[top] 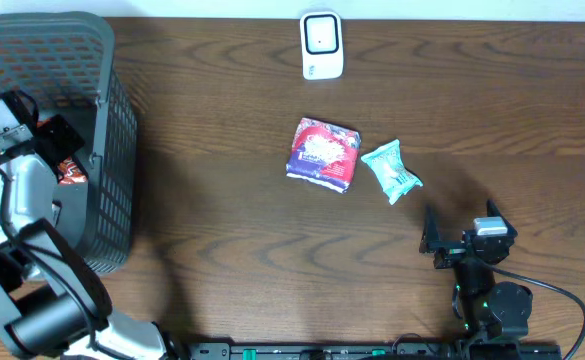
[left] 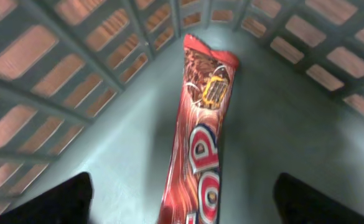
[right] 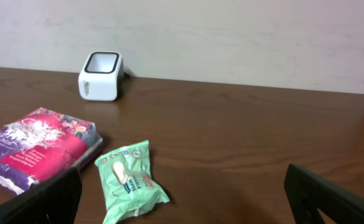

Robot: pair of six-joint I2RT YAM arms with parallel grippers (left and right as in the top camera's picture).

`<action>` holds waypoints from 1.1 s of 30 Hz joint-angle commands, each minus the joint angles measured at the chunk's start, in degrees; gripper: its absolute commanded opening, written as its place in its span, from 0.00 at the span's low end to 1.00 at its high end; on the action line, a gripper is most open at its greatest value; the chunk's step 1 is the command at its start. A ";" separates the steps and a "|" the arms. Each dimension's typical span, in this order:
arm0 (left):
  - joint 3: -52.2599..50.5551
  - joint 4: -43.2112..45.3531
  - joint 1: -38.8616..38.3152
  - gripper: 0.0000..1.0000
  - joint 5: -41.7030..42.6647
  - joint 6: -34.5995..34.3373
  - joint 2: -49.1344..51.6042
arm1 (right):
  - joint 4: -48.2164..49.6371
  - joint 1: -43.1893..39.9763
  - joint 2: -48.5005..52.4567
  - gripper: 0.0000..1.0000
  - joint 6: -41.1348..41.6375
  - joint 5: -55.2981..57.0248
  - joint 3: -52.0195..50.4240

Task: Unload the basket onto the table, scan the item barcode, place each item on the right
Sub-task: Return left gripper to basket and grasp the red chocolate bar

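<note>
The red bar [left: 200, 124] lies flat on the smooth grey floor of the plastic lattice basket [left: 76, 68]. It is a long glossy foil wrapper with a crimped end, and only the big letters "OP" can be read. The left gripper [left: 188, 202] hangs over its lower end, fingers spread wide, holding nothing. The white box-shaped scanner [top: 322, 45] stands well apart, at the back of the wooden table [top: 222, 100]. The right gripper [right: 182, 199] is also wide open and empty — near a crinkled green packet [right: 129, 180] and a soft purple pack [right: 35, 146].
</note>
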 commanded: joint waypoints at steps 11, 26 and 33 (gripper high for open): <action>0.68 5.53 0.15 0.80 -0.72 1.09 9.53 | -0.22 0.50 -0.09 0.99 -0.42 0.07 -0.07; 0.68 3.98 0.15 0.08 -0.76 4.72 4.57 | -0.22 0.50 -0.09 0.99 -0.44 0.07 -0.07; 0.70 5.73 0.04 0.07 -0.55 -2.78 -12.24 | -0.22 0.50 -0.09 0.99 -0.42 0.07 -0.07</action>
